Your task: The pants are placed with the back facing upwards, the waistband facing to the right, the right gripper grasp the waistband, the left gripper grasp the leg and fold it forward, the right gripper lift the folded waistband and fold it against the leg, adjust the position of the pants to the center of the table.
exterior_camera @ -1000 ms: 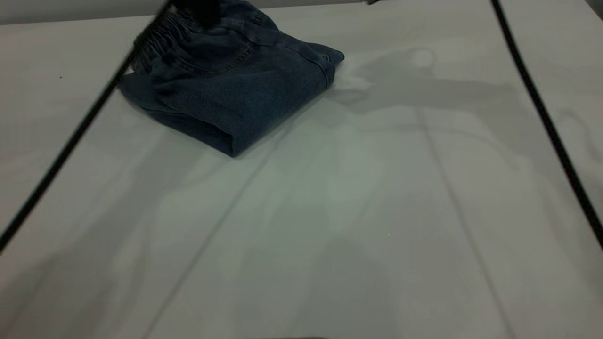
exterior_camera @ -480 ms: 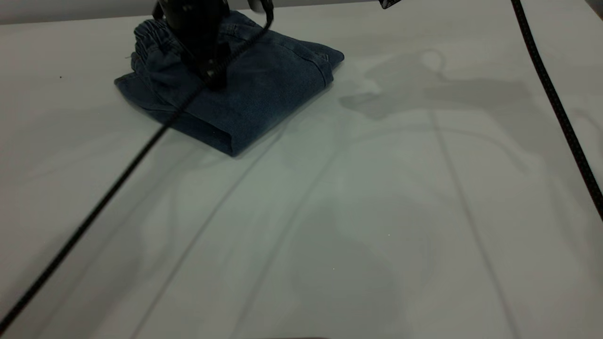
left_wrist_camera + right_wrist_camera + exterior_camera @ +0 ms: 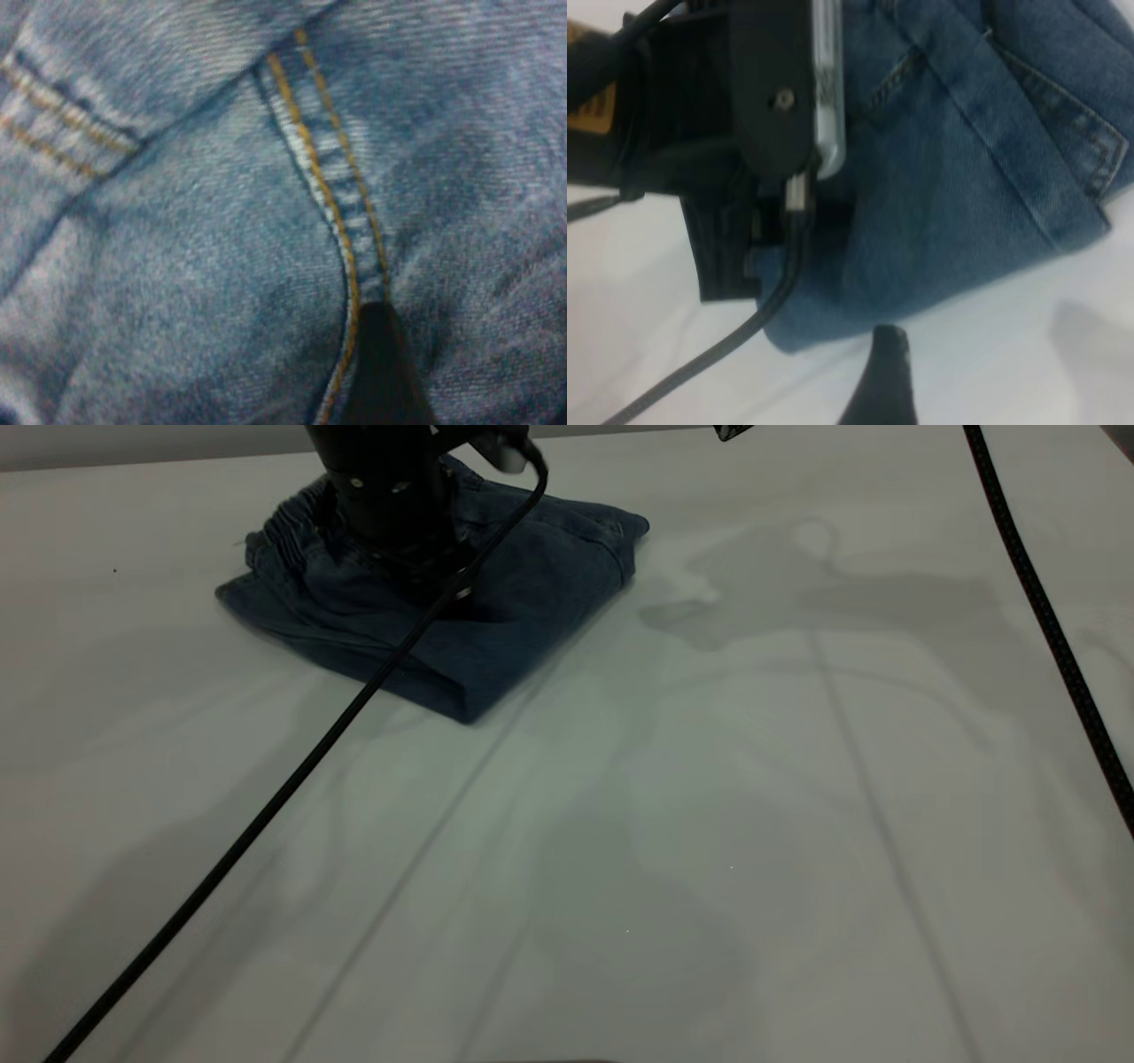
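One pair of folded pants [image 3: 523, 615], two black cables [image 3: 266, 815], one table [image 3: 709, 868].

We see a wide white surface [image 3: 673, 850] filling nearly the whole exterior view, smooth and matte. Behind the tool, along the far edge, a narrow grey strip of wall [image 3: 133, 447] shows. Light falls from above: soft grey shadows [image 3: 824, 593] spread on the surface to the side of the tool, and long faint streaks of shadow run from there toward the near edge. A paler, slightly greenish patch of light sits in the middle of the surface, nearer the camera than the tool. In the right wrist view the same white surface [image 3: 647, 292] shows under the folded pants.
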Controlling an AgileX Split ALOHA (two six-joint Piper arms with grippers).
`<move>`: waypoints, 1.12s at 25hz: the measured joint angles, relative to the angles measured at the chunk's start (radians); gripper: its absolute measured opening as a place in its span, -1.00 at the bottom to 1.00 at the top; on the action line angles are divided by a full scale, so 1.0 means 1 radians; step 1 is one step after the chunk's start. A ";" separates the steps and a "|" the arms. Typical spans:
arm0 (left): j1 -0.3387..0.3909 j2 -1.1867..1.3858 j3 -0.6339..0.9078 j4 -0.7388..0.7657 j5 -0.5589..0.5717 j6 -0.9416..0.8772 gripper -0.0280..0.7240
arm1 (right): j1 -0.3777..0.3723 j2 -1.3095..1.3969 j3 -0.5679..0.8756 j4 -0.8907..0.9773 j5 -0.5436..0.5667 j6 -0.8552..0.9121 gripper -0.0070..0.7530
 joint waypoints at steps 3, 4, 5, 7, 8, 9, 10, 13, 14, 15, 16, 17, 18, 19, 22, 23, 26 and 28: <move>0.000 0.002 0.000 -0.062 -0.016 -0.169 0.28 | 0.000 0.000 0.000 0.000 -0.025 0.000 0.56; 0.000 0.003 0.000 -0.084 -0.023 -0.229 0.28 | 0.000 0.000 0.000 0.000 -0.030 0.000 0.56; 0.000 0.004 0.000 -0.105 -0.030 -0.277 0.28 | 0.000 0.000 0.000 0.000 -0.035 0.000 0.56; 0.000 0.004 0.000 -0.144 -0.046 -0.367 0.28 | 0.000 0.000 0.000 0.000 -0.042 0.000 0.56; 0.000 0.005 0.000 -0.165 -0.053 -0.390 0.28 | 0.000 0.000 0.000 0.000 -0.045 0.000 0.56; 0.000 0.005 0.000 -0.184 -0.057 -0.407 0.28 | 0.000 0.000 0.000 0.000 -0.049 0.000 0.56; -0.002 0.005 0.000 -0.198 -0.063 -0.417 0.28 | 0.000 0.000 0.000 0.000 -0.050 0.000 0.56; -0.014 0.007 0.000 -0.240 -0.077 -0.440 0.28 | 0.000 0.000 0.000 0.000 -0.057 0.000 0.56; -0.019 0.007 0.000 -0.256 -0.086 -0.447 0.28 | 0.000 0.000 0.000 0.000 -0.058 0.000 0.56; -0.022 0.007 0.000 -0.278 -0.095 -0.455 0.28 | 0.000 0.000 0.000 0.000 -0.060 0.000 0.56; -0.025 0.010 0.000 -0.300 -0.104 -0.462 0.28 | 0.000 0.000 0.000 0.000 -0.060 0.000 0.56; -0.026 0.010 0.000 -0.317 -0.115 -0.469 0.28 | 0.000 0.000 0.000 0.000 -0.060 0.000 0.56; -0.027 0.014 -0.002 -0.335 -0.124 -0.473 0.28 | 0.000 0.000 0.000 0.000 -0.060 0.000 0.56; -0.027 0.016 -0.007 -0.348 -0.128 -0.475 0.28 | 0.000 0.000 0.000 0.000 -0.060 0.000 0.56; -0.027 0.022 -0.026 -0.359 -0.129 -0.488 0.28 | 0.000 0.000 0.000 0.000 -0.061 0.000 0.56; -0.027 0.023 -0.037 -0.359 -0.128 -0.490 0.28 | 0.000 0.000 0.000 0.000 -0.062 0.000 0.56; -0.027 0.024 -0.079 -0.351 -0.099 -0.491 0.28 | -0.001 -0.002 0.000 0.000 -0.071 0.000 0.56; -0.026 0.019 -0.112 -0.331 -0.047 -0.488 0.28 | -0.002 -0.014 0.000 -0.002 -0.071 -0.001 0.56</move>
